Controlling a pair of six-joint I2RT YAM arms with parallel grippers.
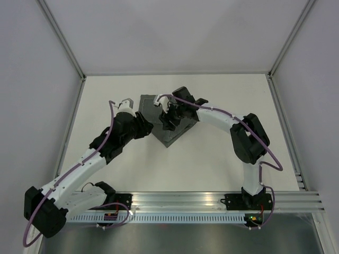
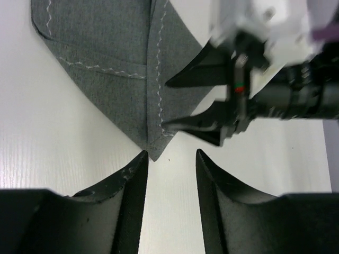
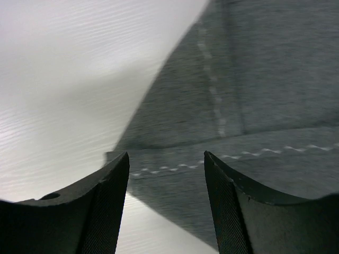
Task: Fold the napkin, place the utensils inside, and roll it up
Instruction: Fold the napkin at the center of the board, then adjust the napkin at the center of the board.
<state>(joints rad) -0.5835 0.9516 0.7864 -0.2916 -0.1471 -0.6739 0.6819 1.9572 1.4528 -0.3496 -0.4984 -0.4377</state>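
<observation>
The dark grey napkin (image 1: 170,136) lies folded on the white table, one pointed corner toward the arms, its pale stitching visible in the left wrist view (image 2: 106,47). My left gripper (image 2: 170,153) is open just short of that corner, which lies beside its left fingertip (image 2: 142,156). My right gripper (image 3: 165,156) is open low over a folded edge of the napkin (image 3: 275,79), with nothing pinched. The right gripper (image 2: 165,104) also shows from the left wrist, jaws apart over the napkin's right edge. In the top view both grippers meet at the cloth, left (image 1: 150,128) and right (image 1: 168,121). No utensils are in view.
The white table (image 1: 222,159) is bounded by grey side walls and a back wall. An aluminium rail (image 1: 201,201) carrying both arm bases runs along the near edge. The right arm's elbow (image 1: 249,138) stands right of the napkin.
</observation>
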